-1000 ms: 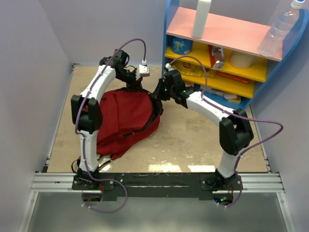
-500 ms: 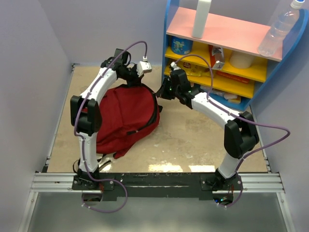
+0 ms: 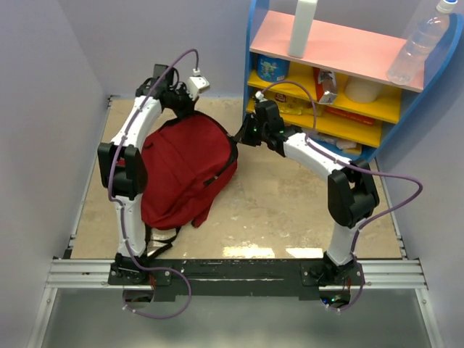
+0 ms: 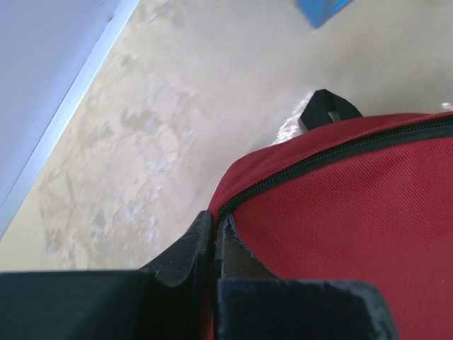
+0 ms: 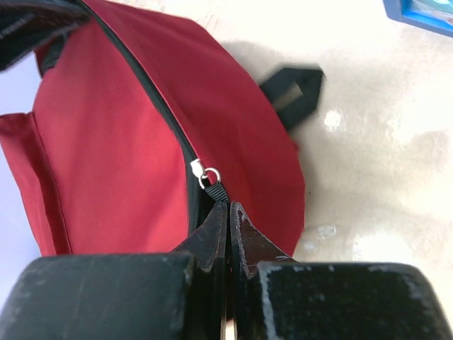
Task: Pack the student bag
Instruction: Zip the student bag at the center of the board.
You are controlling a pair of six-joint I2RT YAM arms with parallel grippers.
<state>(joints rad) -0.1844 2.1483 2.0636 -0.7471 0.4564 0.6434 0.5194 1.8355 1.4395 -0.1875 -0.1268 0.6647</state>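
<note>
1. A dark red student bag is lying on the left half of a sandy tabletop, with a robot arm reaching to it from each side. A blue and yellow shelf unit is standing at the far right.
2. The left hand is pinching the bag's top edge right beside the black zip. Its fingers are pressed fully together on the red fabric.
3. The right hand is gripping the black zip pull at the bag's right edge, its fingers closed tight. The silver slider is sitting just above them.
4. Over the last second the left hand has been moving away towards the far left corner, taking the bag's top with it. The right hand has shifted only slightly at the right edge.
5. The bag, which was slumping low and wide, is now being stretched longer and tauter between the two hands.
6. The stretch of zip showing in both wrist views is looking closed. This suggests the arms are tensioning the fabric so the slider can run, and that packing is nearing its end.
7. Nothing inside the bag is showing.
</note>
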